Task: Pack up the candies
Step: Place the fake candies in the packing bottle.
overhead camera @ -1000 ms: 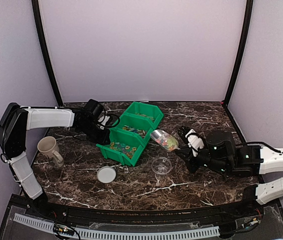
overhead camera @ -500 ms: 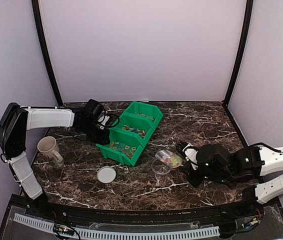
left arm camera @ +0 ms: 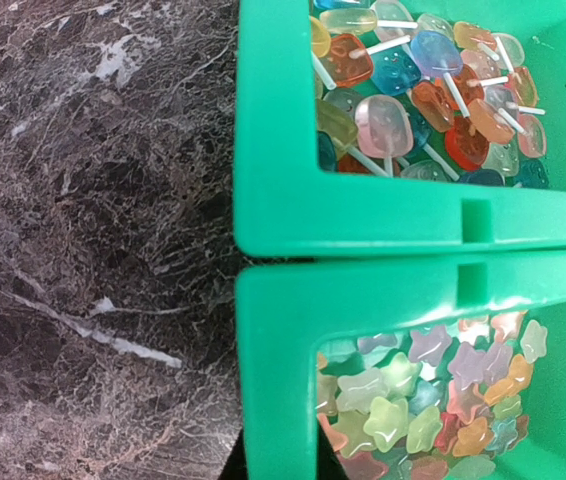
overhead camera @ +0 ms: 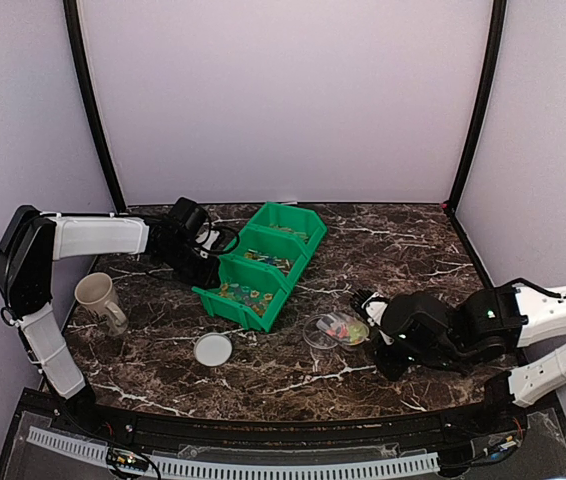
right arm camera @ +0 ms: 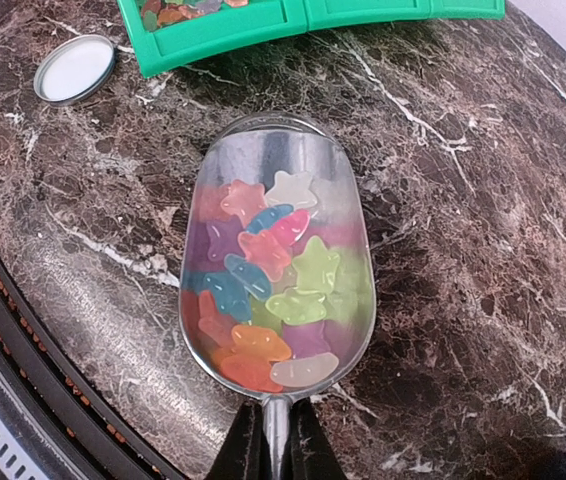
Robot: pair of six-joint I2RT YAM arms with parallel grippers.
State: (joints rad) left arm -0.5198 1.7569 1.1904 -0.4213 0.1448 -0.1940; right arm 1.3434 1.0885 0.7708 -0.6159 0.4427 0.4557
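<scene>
The candies are small star-shaped sweets in mixed colours. Several lie in a metal scoop (right arm camera: 273, 280), which my right gripper (right arm camera: 275, 440) holds by the handle, jaws shut. In the top view the scoop (overhead camera: 346, 326) sits low over a small clear cup (overhead camera: 315, 335). More candies (left arm camera: 433, 400) fill the near compartment of the green bin (overhead camera: 263, 262); lollipops (left arm camera: 413, 80) fill the one beside it. My left gripper (left arm camera: 278, 465) is shut on the bin's wall (left arm camera: 273, 330); it also shows in the top view (overhead camera: 206, 268).
A round white lid (overhead camera: 213, 349) lies on the marble table left of the cup and also shows in the right wrist view (right arm camera: 73, 68). A beige mug (overhead camera: 98, 297) stands at the far left. The table's front edge runs close below the scoop.
My right arm has brought the loaded scoop down and toward the near edge, from beside the bin to low over the clear cup. The left arm and bin have not moved.
</scene>
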